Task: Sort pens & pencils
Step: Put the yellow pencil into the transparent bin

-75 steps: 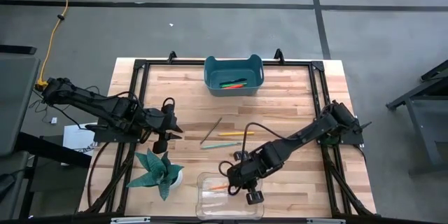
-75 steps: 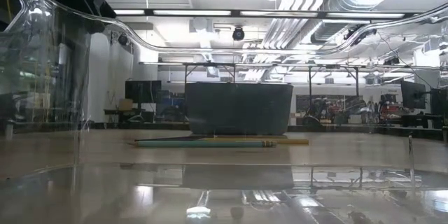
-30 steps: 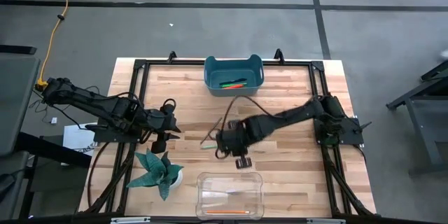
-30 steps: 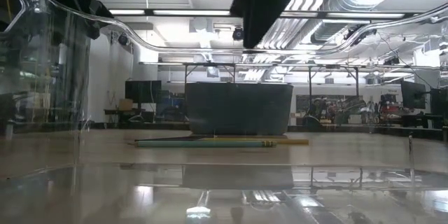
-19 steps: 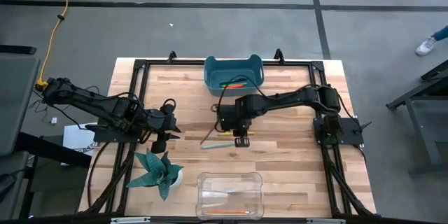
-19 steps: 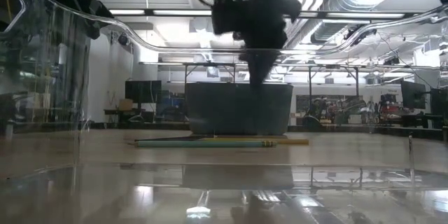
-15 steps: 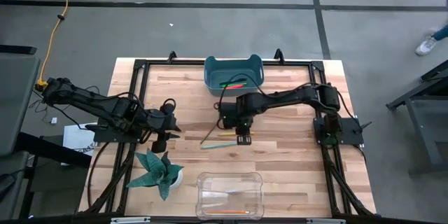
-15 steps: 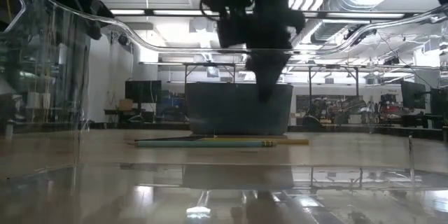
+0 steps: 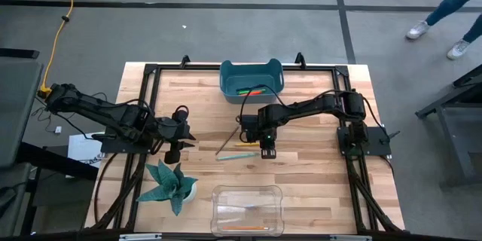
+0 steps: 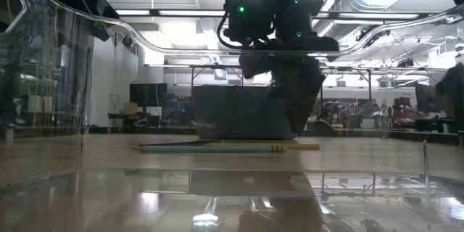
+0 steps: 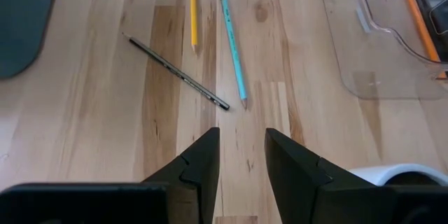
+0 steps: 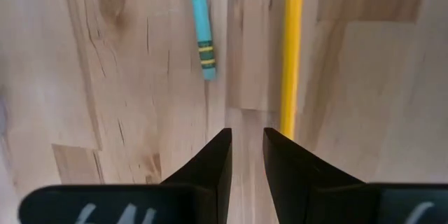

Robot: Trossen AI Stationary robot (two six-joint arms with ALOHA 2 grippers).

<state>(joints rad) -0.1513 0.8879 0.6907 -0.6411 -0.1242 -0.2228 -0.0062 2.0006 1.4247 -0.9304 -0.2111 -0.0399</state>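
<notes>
Three pencils lie flat on the wood mid-table: a dark one (image 9: 227, 141), a yellow one (image 9: 250, 144) and a teal one (image 9: 233, 156). My right gripper (image 9: 263, 147) hangs low over their right ends, fingers pointing down and open by a narrow gap (image 12: 246, 155). The teal pencil's end (image 12: 203, 45) and the yellow pencil (image 12: 291, 49) lie just ahead of the tips, untouched. An orange pencil (image 9: 245, 227) lies in the clear tub (image 9: 247, 193). The green and red pens (image 9: 251, 89) lie in the blue bin (image 9: 251, 71). My left gripper (image 9: 186, 135) waits at the table's left, open.
A teal paper plant in a white pot (image 9: 172, 184) stands near the left front, beside the clear tub. The black frame rails (image 9: 348, 113) run along the table's edges. A person's legs (image 9: 452, 15) show on the floor beyond the far right corner.
My right gripper has moved from above the clear tub toward the table's far side and has come down close to the table over the pencils' right ends. The pencils have stayed where they were.
</notes>
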